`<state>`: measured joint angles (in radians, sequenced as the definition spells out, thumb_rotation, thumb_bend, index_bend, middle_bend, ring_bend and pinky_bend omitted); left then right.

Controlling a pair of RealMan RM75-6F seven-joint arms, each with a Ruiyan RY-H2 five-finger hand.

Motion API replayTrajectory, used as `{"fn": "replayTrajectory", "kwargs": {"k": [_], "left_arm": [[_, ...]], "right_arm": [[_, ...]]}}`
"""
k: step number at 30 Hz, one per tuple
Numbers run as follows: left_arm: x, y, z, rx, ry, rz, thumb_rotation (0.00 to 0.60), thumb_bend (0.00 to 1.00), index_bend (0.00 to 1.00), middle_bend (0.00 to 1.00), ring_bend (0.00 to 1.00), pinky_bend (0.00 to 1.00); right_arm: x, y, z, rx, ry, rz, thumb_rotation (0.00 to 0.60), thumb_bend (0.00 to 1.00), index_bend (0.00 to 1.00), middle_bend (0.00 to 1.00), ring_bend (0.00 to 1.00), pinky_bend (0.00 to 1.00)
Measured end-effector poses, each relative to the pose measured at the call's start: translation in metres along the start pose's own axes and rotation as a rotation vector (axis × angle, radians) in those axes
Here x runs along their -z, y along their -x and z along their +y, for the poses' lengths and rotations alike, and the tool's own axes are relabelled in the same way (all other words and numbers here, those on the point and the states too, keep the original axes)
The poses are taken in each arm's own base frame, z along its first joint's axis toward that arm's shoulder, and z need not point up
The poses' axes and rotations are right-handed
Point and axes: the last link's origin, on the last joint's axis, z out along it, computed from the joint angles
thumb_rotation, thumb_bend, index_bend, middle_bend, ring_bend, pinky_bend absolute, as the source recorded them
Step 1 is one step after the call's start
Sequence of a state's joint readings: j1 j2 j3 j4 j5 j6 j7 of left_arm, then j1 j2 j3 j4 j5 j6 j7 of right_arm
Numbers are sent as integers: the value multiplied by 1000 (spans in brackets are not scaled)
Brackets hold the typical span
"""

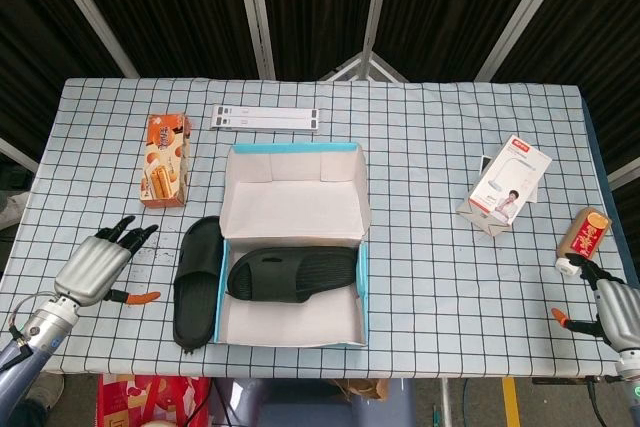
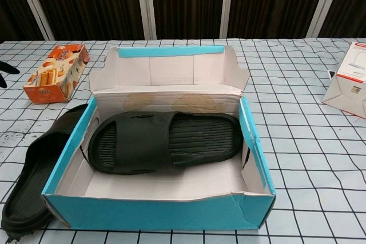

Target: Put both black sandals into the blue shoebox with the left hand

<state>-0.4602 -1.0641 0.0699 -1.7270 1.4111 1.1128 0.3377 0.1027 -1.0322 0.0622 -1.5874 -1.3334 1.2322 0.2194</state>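
Head view: we see the left hand (image 1: 95,265) empty, fingers extended, left of the blue shoebox (image 1: 362,282). We judge the outside sandal (image 1: 197,282) light and flexible; grip its strap.

- A table (image 1: 420,277) fills most of the head view, covered by a pale blue-white cloth printed with a dark grid.
- Behind its far edge hang dark pleated curtains (image 1: 170,7), crossed by slanted white bars (image 1: 255,7).
- In the chest view the same curtains stand upright behind the far edge, with white posts between them.
- Lighting is even, without hard shadows.
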Motion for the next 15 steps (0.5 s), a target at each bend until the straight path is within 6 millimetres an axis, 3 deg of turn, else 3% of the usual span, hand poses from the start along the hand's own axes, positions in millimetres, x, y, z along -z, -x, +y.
{"fn": "replayTrajectory", "kwargs": {"k": [5, 15], "left_arm": [[-22, 16, -2, 36, -14, -7, 174, 63, 0, 40, 77, 298], [-54, 25, 16, 35, 55, 19, 178, 63, 0, 53, 68, 299]], "right_arm": [[-1, 1, 0, 2, 4, -11, 600, 233, 206, 237, 302, 308], [-2, 1, 2, -2, 11, -12, 600, 233, 205, 237, 308, 308]]}}
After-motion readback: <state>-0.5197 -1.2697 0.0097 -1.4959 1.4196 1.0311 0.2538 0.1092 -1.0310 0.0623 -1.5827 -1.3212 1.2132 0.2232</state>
